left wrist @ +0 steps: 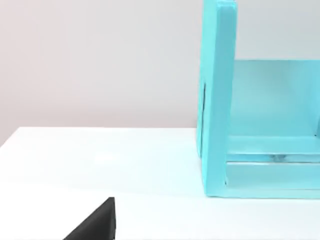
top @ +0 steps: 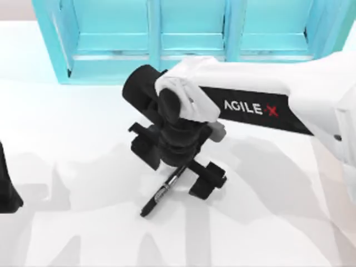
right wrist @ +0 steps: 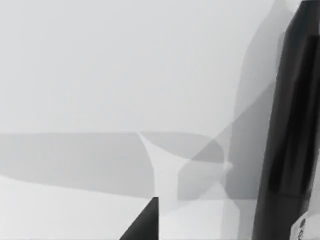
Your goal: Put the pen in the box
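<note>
The slim black pen lies slantwise on the white table near the middle, its silver band showing at mid-body. My right gripper points down over the pen's far end, open, with one finger on each side of the pen. In the right wrist view the pen runs as a long black bar close to the camera. The box is at the back of the table. My left arm is parked at the table's left edge.
A large light-blue box with three compartments stands along the back of the table. Its side wall rises close to the left wrist camera. White tabletop stretches to the left and front of the pen.
</note>
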`<state>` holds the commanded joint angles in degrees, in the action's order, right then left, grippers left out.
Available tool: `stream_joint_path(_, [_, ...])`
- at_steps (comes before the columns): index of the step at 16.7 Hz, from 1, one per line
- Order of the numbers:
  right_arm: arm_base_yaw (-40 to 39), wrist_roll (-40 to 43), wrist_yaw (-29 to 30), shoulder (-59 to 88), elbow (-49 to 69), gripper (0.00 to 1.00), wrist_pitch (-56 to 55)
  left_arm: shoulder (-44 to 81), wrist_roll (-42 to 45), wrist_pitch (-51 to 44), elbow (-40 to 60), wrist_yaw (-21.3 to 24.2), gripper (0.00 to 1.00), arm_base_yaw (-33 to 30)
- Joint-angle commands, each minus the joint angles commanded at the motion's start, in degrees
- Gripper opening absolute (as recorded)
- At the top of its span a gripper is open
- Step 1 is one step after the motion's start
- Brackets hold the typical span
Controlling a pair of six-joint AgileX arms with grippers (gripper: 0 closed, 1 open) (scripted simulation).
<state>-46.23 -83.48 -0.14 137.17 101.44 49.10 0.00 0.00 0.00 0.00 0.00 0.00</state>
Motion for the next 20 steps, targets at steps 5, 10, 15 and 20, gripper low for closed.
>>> stream_joint_path(5, [0.0,0.0,0.0,0.0,0.0,0.10,0.0,0.0,0.0,0.0,0.0,0.0,1.00,0.0])
stream_joint_path(10, [0.0,0.0,0.0,0.0,0.0,0.00,0.0,0.0,0.0,0.0,0.0,0.0,1.00,0.0])
stream_joint_path(15, [0.3,2.1,0.4,-4.4,-0.5,0.00,4.7,0.0,0.0,0.0,0.0,0.0,1.00,0.0])
stream_joint_path(20, [0.4,1.8,0.5,-5.3,5.6,0.00,11.6,0.0,0.0,0.0,0.0,0.0,1.00,0.0])
